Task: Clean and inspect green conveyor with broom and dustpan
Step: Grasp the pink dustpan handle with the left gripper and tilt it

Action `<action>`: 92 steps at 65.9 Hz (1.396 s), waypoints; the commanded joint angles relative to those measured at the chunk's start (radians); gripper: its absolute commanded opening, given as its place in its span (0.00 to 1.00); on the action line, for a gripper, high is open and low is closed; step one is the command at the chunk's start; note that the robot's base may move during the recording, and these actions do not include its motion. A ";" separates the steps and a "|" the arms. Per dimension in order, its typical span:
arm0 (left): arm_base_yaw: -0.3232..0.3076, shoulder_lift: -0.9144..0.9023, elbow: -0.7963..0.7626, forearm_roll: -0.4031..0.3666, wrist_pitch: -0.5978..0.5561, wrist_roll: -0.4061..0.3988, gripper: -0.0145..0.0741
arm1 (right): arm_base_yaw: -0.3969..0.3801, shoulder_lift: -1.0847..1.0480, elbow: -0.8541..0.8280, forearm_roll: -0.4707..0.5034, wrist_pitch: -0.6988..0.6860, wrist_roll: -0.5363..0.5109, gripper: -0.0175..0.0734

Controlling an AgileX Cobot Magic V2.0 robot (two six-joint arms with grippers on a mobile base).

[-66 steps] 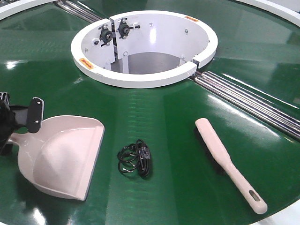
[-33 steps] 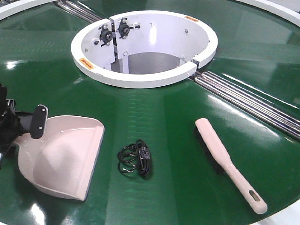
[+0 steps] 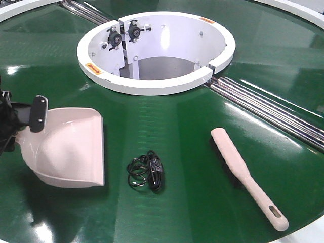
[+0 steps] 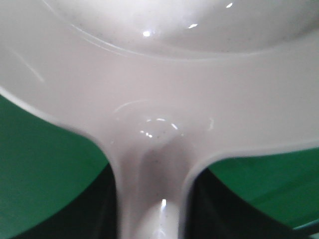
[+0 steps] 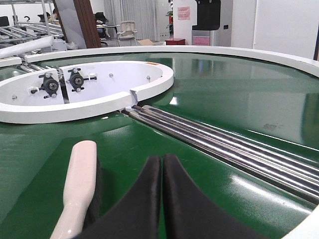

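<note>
- Front view: the glossy green conveyor (image 3: pixel 192 126) carries a white hub (image 3: pixel 152 83), steel rollers (image 3: pixel 263 109), a black cable tangle (image 3: pixel 147 172) and, at right, the broom (image 3: pixel 243 172) lying flat. At left, my left gripper (image 3: pixel 31 121) clamps the handle of the dustpan (image 3: pixel 71 147).
- Left wrist: the pale dustpan fills most of the view, with blurred green belt on either side.
- Right wrist: my right gripper (image 5: pixel 162 174) is pressed closed on nothing, just right of the broom. A chair (image 5: pixel 128 27) stands in the room beyond.
</note>
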 commanded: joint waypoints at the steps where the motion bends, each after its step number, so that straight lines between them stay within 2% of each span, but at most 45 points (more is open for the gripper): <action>1: -0.016 -0.058 -0.036 -0.005 0.028 -0.003 0.16 | -0.002 -0.018 0.012 -0.002 -0.068 -0.004 0.18; 16: -0.082 -0.060 -0.036 0.021 0.035 0.053 0.16 | -0.002 -0.018 0.012 -0.002 -0.068 -0.004 0.18; 29: -0.126 -0.058 -0.036 0.073 0.009 0.054 0.16 | -0.002 -0.018 0.012 -0.002 -0.068 -0.004 0.18; 92: -0.148 -0.010 -0.036 0.087 0.036 0.002 0.16 | -0.002 -0.018 0.012 -0.002 -0.068 -0.004 0.18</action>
